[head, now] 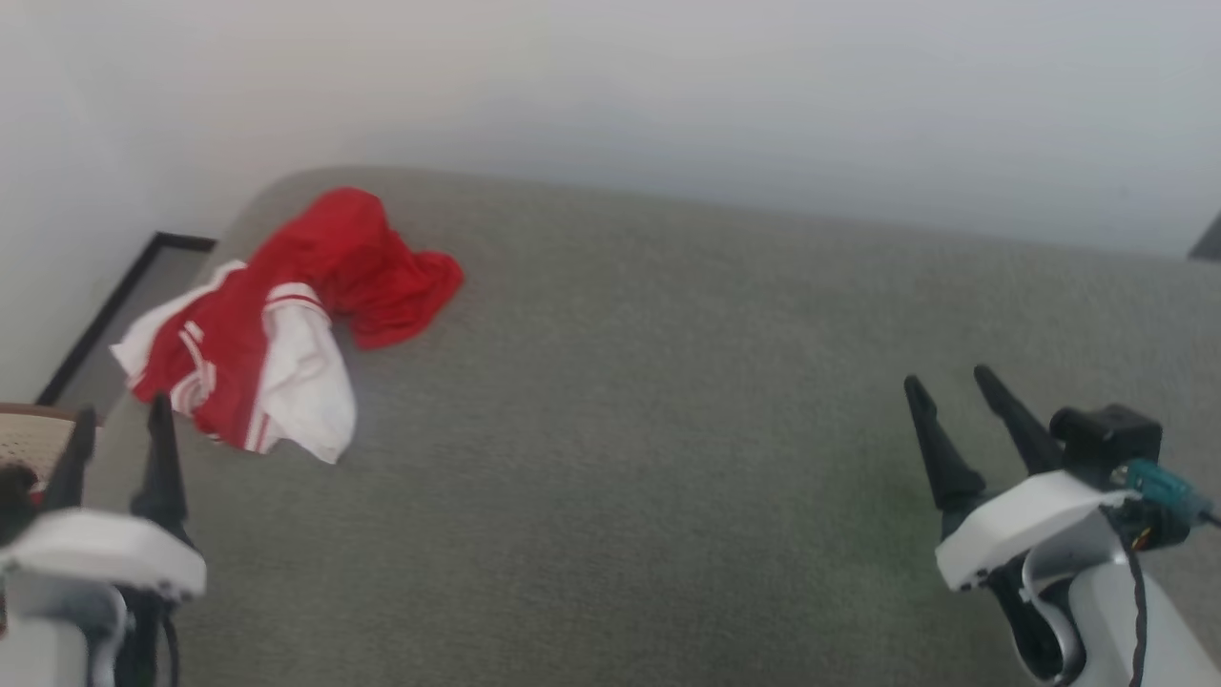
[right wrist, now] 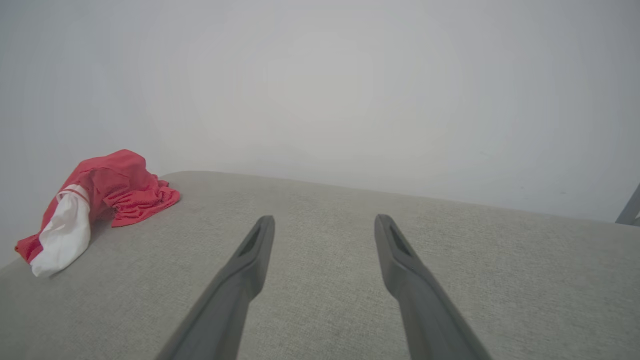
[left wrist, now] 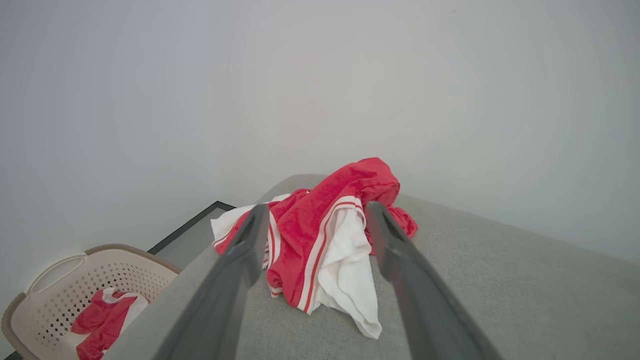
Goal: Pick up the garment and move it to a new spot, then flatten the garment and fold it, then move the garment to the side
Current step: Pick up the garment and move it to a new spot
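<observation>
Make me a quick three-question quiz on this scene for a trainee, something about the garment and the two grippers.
1. True or false: the garment lies flat and folded.
2. Which gripper is nearer the garment? A) left gripper B) right gripper
3. Fill in: both grippers are ___, holding nothing.

Key: 1 false, it lies crumpled; 2 A; 3 open.
</observation>
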